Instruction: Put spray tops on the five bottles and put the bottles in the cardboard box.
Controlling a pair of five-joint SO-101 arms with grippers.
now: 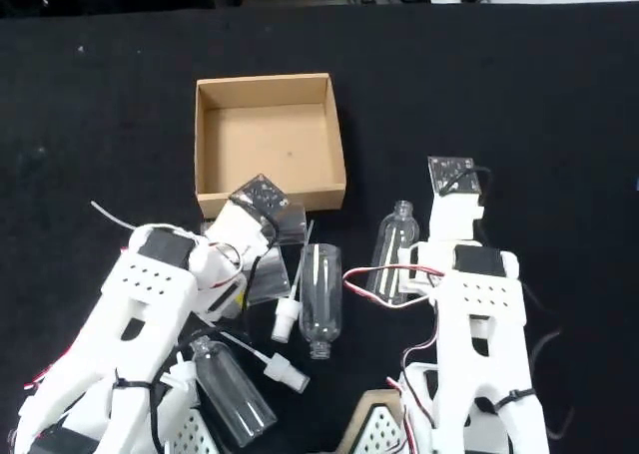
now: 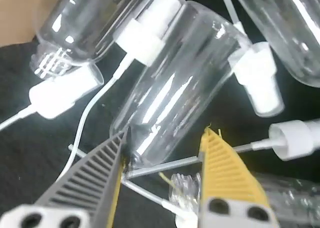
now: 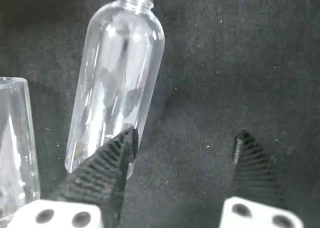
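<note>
High view, box: the cardboard box (image 1: 265, 140) stood empty beyond both arms, with open surface (image 1: 519, 95) on the right arm's side.
High view, bottles: a middle bottle (image 1: 320, 296) lay uncapped between the arms, a loose spray top (image 1: 285, 320) beside it.
Left wrist, left pincer (image 2: 165, 138): open, straddling a clear bottle (image 2: 185, 77) at its neck end, and dip tubes (image 2: 160, 167) crowded your path.
Right wrist, right pincer (image 3: 186, 135): open over bare surface, an uncapped bottle (image 3: 117, 82) just beside one finger.
Right wrist, handling: probably light, slick and prone to rolling, so you'd grip mid-body.

The left arm (image 1: 150, 294) angles inward and the right arm (image 1: 477, 304) stretches straight ahead, left pincer (image 2: 165, 134) and right pincer (image 3: 186, 133) both partly open.
</note>
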